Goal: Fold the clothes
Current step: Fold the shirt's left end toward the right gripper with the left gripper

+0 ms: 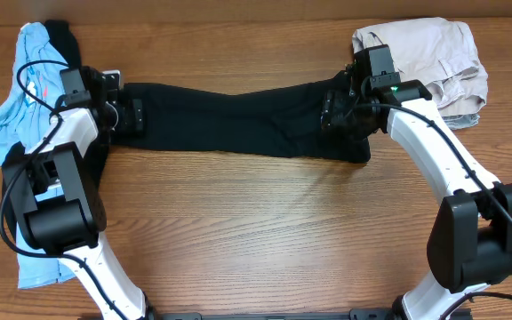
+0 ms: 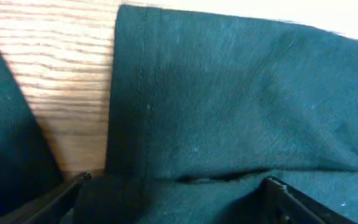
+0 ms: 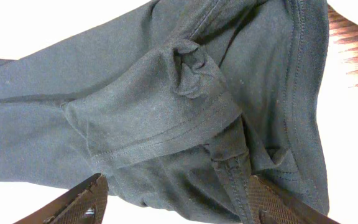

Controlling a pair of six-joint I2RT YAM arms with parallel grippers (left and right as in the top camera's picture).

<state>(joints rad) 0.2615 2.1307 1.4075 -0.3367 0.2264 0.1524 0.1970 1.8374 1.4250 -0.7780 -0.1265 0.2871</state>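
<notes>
A black shirt (image 1: 238,120) of the clothes lies stretched in a long band across the wooden table, between my two grippers. At its left end, my left gripper (image 1: 130,116) stands open, its fingers wide apart over the hem, with black fabric (image 2: 241,93) lying between them. At the shirt's right end my right gripper (image 1: 332,108) is open too. In the right wrist view a bunched sleeve and seams (image 3: 135,112) sit between its ribbed pads (image 3: 272,202). Whether the pads press on the cloth is unclear.
A light blue T-shirt (image 1: 16,89) and another black piece (image 1: 60,40) lie at the far left, partly under my left arm. Beige clothes (image 1: 425,53) are heaped at the back right, behind my right arm. Bare wood (image 1: 265,231) lies in front of the shirt.
</notes>
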